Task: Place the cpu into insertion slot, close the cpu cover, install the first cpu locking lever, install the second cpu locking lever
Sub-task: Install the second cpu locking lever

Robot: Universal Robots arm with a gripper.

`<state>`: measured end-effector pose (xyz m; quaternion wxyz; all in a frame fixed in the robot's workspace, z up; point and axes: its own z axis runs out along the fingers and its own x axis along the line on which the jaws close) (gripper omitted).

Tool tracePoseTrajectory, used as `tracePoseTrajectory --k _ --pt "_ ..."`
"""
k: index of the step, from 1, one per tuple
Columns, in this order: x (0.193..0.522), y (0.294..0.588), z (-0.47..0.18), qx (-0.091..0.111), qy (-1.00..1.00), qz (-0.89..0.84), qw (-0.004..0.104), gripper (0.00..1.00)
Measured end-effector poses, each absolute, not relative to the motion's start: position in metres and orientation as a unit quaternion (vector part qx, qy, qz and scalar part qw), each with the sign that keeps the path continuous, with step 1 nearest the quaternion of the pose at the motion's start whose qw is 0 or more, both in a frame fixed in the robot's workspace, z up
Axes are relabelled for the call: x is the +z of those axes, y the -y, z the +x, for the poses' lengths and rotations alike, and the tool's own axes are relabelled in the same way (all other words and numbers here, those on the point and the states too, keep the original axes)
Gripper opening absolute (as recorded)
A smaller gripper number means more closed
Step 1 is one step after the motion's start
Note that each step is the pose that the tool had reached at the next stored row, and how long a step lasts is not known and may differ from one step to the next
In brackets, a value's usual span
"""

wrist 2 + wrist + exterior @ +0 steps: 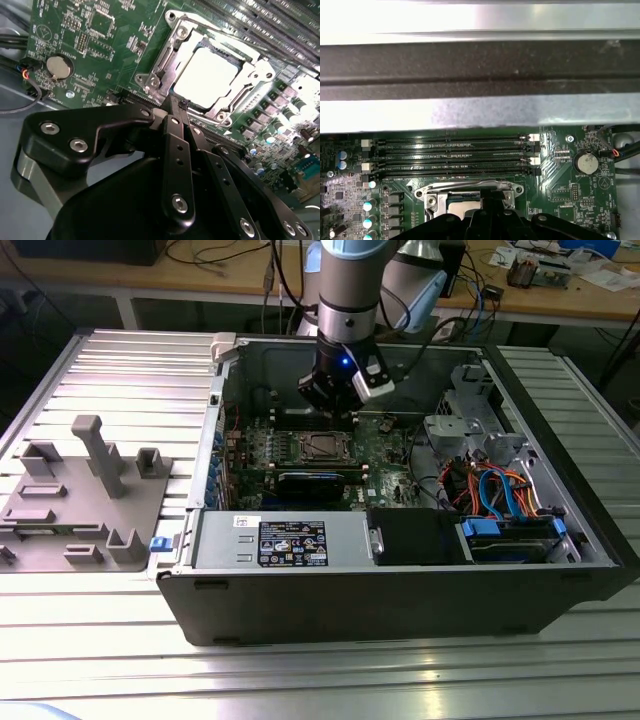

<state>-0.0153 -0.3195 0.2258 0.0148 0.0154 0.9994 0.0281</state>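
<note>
Plainly, the gripper (pixel 181 102) hangs just above the slot (pixel 207 80), fingers pinched together with nothing seen between them. The cpu (pixel 207 77) already sits in the slot, the cover (pixel 170 47) down around it. A slip there could scrape the board (pixel 385 445) or skid off a lever. The case (pixel 400 580) lies open on a ribbed metal table (pixel 90 640); a cluttered bench (pixel 560 280) stands behind.

We see a ribbed aluminium table (pixel 90 640) carrying an open computer case (pixel 400 590) across its middle and the exterior view's right. On the exterior view's left, near the case, lies a grey fixture plate (pixel 70 505) with upright blocks. Beyond the table's far edge runs a wooden bench (pixel 200 280) strewn with cables.
</note>
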Motion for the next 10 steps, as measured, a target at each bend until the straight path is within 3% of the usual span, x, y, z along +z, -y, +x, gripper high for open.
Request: tracePoseTrajectory --k 5,10 --pt "0.2267 0.3196 -0.0153 0.009 -1.000 0.015 0.015 0.11" --pt "0.2345 0.3195 -0.0153 0.008 -1.000 0.015 0.015 0.11"
